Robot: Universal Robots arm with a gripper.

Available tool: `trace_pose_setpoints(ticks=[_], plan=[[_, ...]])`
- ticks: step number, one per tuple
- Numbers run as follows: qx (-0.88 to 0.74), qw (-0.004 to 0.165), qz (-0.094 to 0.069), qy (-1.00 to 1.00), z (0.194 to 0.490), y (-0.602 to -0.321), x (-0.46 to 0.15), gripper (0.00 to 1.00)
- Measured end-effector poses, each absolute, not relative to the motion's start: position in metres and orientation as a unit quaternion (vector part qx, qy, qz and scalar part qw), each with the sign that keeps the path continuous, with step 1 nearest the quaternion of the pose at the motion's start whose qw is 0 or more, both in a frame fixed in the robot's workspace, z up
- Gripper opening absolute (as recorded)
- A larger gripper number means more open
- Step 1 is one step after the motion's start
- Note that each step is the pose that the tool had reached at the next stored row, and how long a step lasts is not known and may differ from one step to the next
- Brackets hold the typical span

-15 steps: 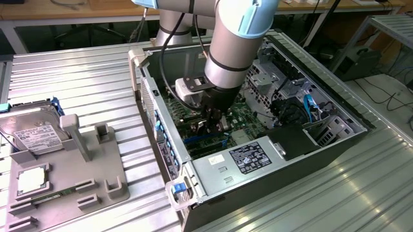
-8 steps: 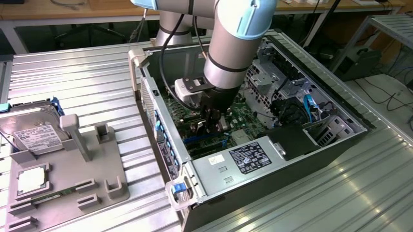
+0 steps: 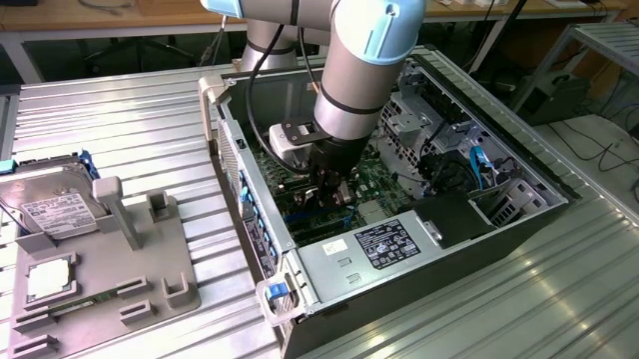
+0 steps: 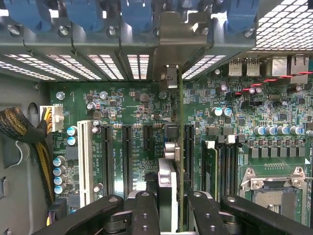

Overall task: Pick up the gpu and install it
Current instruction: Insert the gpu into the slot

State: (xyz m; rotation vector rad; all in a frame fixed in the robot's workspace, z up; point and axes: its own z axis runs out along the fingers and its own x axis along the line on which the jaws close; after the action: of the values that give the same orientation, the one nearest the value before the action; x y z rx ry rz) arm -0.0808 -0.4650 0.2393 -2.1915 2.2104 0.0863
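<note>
In the exterior view my gripper [image 3: 330,188] reaches down into the open computer case [image 3: 499,217], just above the motherboard [image 3: 384,179]. The wrist view looks along the black fingers [image 4: 144,210], which are shut on the gpu [image 4: 180,147]. The gpu is seen edge-on as a thin green board. It stands upright over the motherboard [image 4: 122,107], in line with the row of black expansion slots [image 4: 127,156]. Its silver bracket [image 4: 168,44] sits against the case's rear slot openings. I cannot tell whether the card's lower edge is in a slot.
A silver power supply [image 3: 375,243] fills the near end of the case. An empty processor socket [image 4: 274,191] and a cable bundle [image 4: 24,132] flank the slots. On the exterior view's left, a grey fixture [image 3: 140,269] holds a hard drive [image 3: 55,206] and a processor chip [image 3: 48,278].
</note>
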Motion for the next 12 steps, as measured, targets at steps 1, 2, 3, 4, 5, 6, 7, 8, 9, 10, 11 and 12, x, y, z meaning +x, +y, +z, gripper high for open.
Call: trace_pose_setpoints(ticks=[1,2,3,4,5,6,7,8,9,10,11,12], plan=[[-0.704,0.014,0.028,0.71,0.2393,-0.465,-0.0808,0.28],[-0.704,0.014,0.028,0.71,0.2393,-0.4651,-0.0808,0.28],[-0.704,0.014,0.028,0.71,0.2391,-0.465,-0.0809,0.28],[-0.704,0.014,0.028,0.71,0.2383,-0.465,-0.0808,0.28],[-0.704,0.014,0.028,0.71,0.2375,-0.465,-0.0809,0.28],[-0.704,0.013,0.028,0.71,0.2366,-0.465,-0.0809,0.28],[-0.704,0.013,0.028,0.71,0.2358,-0.4651,-0.0809,0.28],[-0.704,0.013,0.029,0.71,0.2357,-0.4651,-0.0809,0.28],[-0.704,0.013,0.028,0.71,0.2357,-0.4651,-0.0809,0.28],[-0.704,0.013,0.029,0.71,0.2356,-0.4651,-0.0809,0.28],[-0.704,0.013,0.029,0.71,0.2355,-0.465,-0.0808,0.28],[-0.704,0.013,0.029,0.71,0.2355,-0.465,-0.0809,0.28]])
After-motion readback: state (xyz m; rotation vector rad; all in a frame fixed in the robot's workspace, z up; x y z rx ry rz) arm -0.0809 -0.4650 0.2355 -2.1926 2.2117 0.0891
